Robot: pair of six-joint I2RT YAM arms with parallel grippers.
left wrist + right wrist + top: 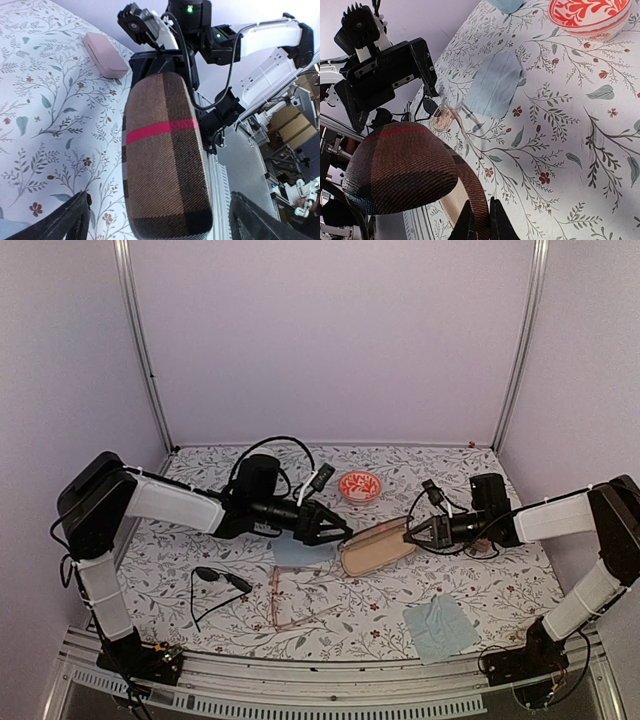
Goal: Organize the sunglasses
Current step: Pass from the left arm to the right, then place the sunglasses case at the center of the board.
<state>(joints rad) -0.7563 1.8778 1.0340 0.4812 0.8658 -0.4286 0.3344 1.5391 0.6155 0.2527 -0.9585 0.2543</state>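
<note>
The black sunglasses lie unfolded on the table at front left. The pinkish see-through glasses lie just right of them; both pairs also show in the right wrist view, pinkish and black. The brown plaid case with a red band is held open above mid-table. My right gripper is shut on the rim of the case's lower shell. My left gripper is open, its fingers spread either side of the case's lid.
A blue cloth lies under the left gripper, another at front right. A red patterned bowl stands behind the case. A pink oblong case lies beyond the brown one, beside the right arm.
</note>
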